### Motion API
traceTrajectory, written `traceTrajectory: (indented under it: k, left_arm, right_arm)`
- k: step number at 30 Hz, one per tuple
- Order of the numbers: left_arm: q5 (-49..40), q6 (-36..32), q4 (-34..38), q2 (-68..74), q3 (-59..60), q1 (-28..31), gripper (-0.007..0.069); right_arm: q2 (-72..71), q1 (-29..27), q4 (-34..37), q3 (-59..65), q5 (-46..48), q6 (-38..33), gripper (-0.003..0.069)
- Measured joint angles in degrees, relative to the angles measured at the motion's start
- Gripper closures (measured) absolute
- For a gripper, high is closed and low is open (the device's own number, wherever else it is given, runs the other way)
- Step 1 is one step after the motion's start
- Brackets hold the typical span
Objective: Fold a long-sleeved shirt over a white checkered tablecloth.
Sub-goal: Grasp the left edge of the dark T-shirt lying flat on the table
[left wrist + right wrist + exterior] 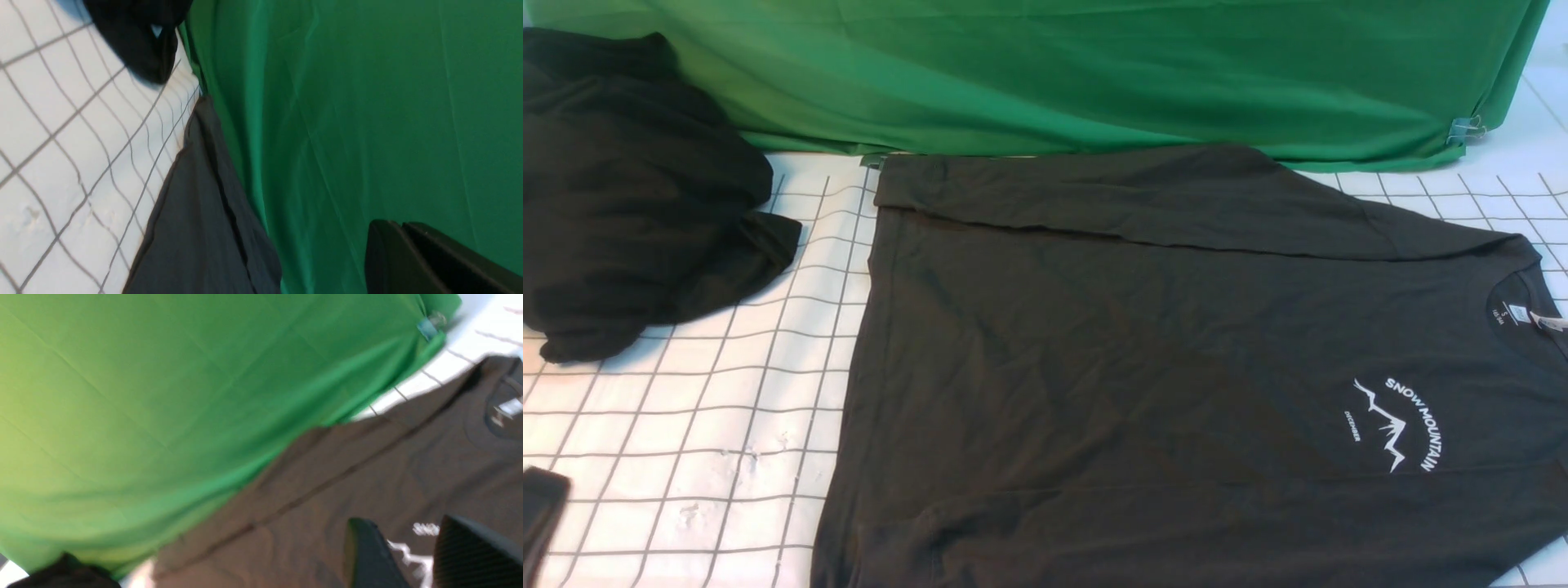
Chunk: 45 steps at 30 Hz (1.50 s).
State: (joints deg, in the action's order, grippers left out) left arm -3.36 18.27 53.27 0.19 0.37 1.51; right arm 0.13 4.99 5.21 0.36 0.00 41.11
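At the far left of the front view, the other black garment [637, 188] is a heap, cut off by the frame edge and lying partly on the white checkered tablecloth [686, 425]. Low in that corner you see a dark piece [541, 510], mostly cut off; it is the tip of your left gripper. Your left gripper [402, 224] also shows in its wrist view, fingers [384, 261] pressed together, holding nothing.

The long-sleeved shirt [1143, 351] lies flat on the tablecloth from the middle to the right. Its far sleeve is folded over the body and its collar points right. Its near and right edges run out of frame.

Behind it is the plain green cloth [1094, 73], with a clip [1466, 128] at its right corner. The right wrist view is blurred. There the right gripper [402, 522] has its fingers [367, 555] spread and empty, with the shirt's logo [1396, 425] in the gap.
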Motion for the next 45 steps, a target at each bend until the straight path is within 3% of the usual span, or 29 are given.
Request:
traceTrajectory:
  k: [4, 9, 10, 13, 14, 16, 19, 22, 25, 33, 40, 45]
  left_arm:
    - [1.41, 0.44, -1.94, -0.05, -3.38, 0.00, 0.0599]
    - [-7.20, -0.76, -16.83, 8.86, -20.83, 0.00, 0.0599]
    - [-15.68, -1.74, -22.71, 15.91, -28.70, 0.00, 0.0599]
    - [-35.71, -8.01, -29.16, 31.51, -41.16, 0.00, 0.0599]
    - [-38.30, -8.60, -29.34, 32.61, -41.78, 0.00, 0.0599]
    - [-52.87, -17.49, -29.66, 48.35, -46.58, 0.00, 0.0599]
    - [-57.99, -24.16, -27.07, 58.76, -46.41, -0.10, 0.0599]
    - [-58.20, -33.20, -20.07, 68.19, -44.97, -1.82, 0.0599]
    - [-55.42, -35.25, -16.53, 73.50, -44.66, -6.96, 0.0599]
    - [-43.81, -18.28, -34.64, 83.07, -44.66, -20.02, 0.0507]
    - [-36.41, -16.46, -36.21, 90.17, -45.55, -20.86, 0.0372]
    - [-34.99, -20.07, -35.18, 92.85, -47.47, -20.86, 0.0316]
  right_arm:
    - [-0.06, 0.93, -0.06, -2.50, -3.52, 2.09, 0.0456]
    - [3.80, 2.40, -0.17, -17.13, 1.74, -12.99, 0.0620]
    - [7.68, 2.45, -0.21, -22.99, 6.23, -18.84, 0.0637]
    - [16.60, 2.45, -0.21, -34.42, 20.73, -28.46, 0.0650]
    - [17.29, 2.45, -0.21, -35.09, 21.91, -29.52, 0.0650]
    - [27.54, 2.45, -0.21, -42.32, 39.32, -36.17, 0.0650]
    - [34.64, 2.45, -0.21, -43.92, 49.59, -40.49, 0.0650]
    - [41.24, 2.45, -0.28, -43.25, 56.11, -44.24, 0.0650]
    - [44.91, 2.45, -0.28, -42.32, 58.22, -46.75, 0.0648]
    - [46.62, 2.45, -0.28, -42.05, 58.01, -47.29, 0.0648]
    - [46.62, 2.45, -0.28, -42.05, 57.96, -47.04, 0.0639]
    - [46.62, 2.45, -0.28, -42.05, 57.91, -46.88, 0.0632]
